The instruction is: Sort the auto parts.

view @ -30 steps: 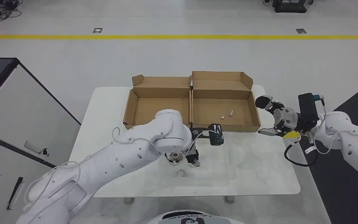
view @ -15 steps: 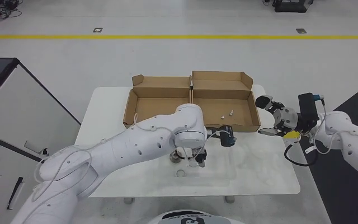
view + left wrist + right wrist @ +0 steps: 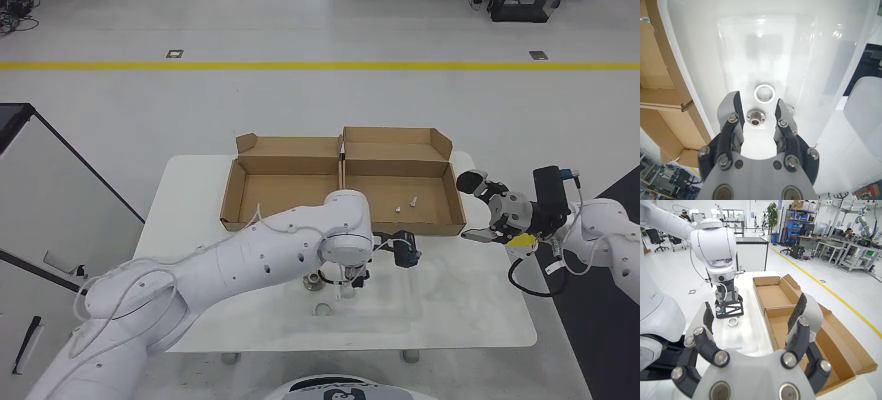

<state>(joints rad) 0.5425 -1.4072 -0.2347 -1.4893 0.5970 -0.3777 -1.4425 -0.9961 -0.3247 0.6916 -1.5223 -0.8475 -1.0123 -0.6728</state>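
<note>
Left gripper (image 3: 758, 108) hangs over the white tray (image 3: 772, 47) with its two fingers about half open and closing. It holds nothing. Below it, off to one side, sits a little metal hub (image 3: 755, 118). The hub lies flat on the tray floor on its wide round foot, and its hole points straight up at the wrist. It is round, so it has no long side to line up with. It sits a bit nearer one finger than the other, and neither finger touches it.

Nearly under the fingertips lies a shiny ring (image 3: 764, 92), flat on the tray, close to the hub but apart from it. One more small silver part (image 3: 792, 111) peeks out from behind one finger, and I cannot tell what it is.

I think the ring is the part to pick next. The fingers are still above it, so the move looks like going straight down and then squeezing. The hub is near enough that a finger might bump it.

Far off at the side of the table (image 3: 180, 200), the right gripper (image 3: 472, 210) waits, wide open and holding nothing, beside the brown box (image 3: 400, 170) that has small white bits in it. The other brown box (image 3: 285, 167) stands next to that one. The left arm is much nearer the hub.
</note>
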